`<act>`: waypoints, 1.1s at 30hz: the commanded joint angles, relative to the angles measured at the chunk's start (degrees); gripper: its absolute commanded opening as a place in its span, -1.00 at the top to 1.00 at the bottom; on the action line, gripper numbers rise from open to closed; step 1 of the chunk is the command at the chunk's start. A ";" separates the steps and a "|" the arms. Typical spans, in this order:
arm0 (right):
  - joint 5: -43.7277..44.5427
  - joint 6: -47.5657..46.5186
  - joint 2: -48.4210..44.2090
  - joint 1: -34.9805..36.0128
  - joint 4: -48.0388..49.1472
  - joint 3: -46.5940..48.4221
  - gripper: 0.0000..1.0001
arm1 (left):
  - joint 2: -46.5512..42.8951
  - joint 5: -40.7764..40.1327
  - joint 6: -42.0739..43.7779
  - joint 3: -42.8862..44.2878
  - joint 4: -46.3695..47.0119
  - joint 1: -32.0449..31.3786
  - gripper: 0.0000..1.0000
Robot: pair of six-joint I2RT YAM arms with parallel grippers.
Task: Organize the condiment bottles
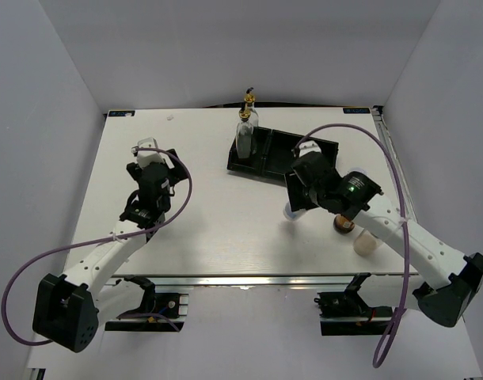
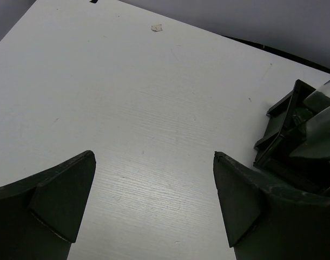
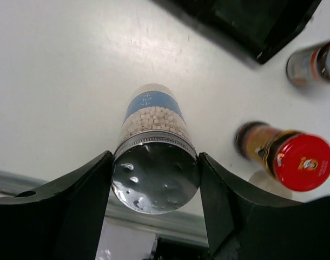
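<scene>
Grip on silver-capped shaker (image 3: pixel 153 116)

The right gripper (image 3: pixel 155 165) pinches it by the cap, just on the near side of the black tray (image 3: pixel 246 21), likely to lift it in beside the glass bottle (image 1: pixel 245 134). The left gripper (image 2: pixel 154 184), spread wide, hovers left of the tray.

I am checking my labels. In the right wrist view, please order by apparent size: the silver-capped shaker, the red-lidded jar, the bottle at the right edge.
1. silver-capped shaker, largest, though nearest the camera.
2. red-lidded jar.
3. bottle at the right edge, partly cut off, so its rank is unsure.
</scene>
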 commanded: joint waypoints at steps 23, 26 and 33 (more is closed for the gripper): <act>-13.76 -22.10 43.10 -21.98 29.41 37.54 1.00 | -8.26 -2.45 0.22 -3.04 1.74 0.18 -0.96; -11.82 -21.92 46.80 -22.24 28.44 40.18 1.00 | -8.08 -2.71 0.22 -3.13 1.91 0.18 -0.96; -10.86 -18.33 49.35 -22.42 28.53 40.18 -0.78 | -7.21 -2.19 0.31 -2.95 2.18 0.18 -0.96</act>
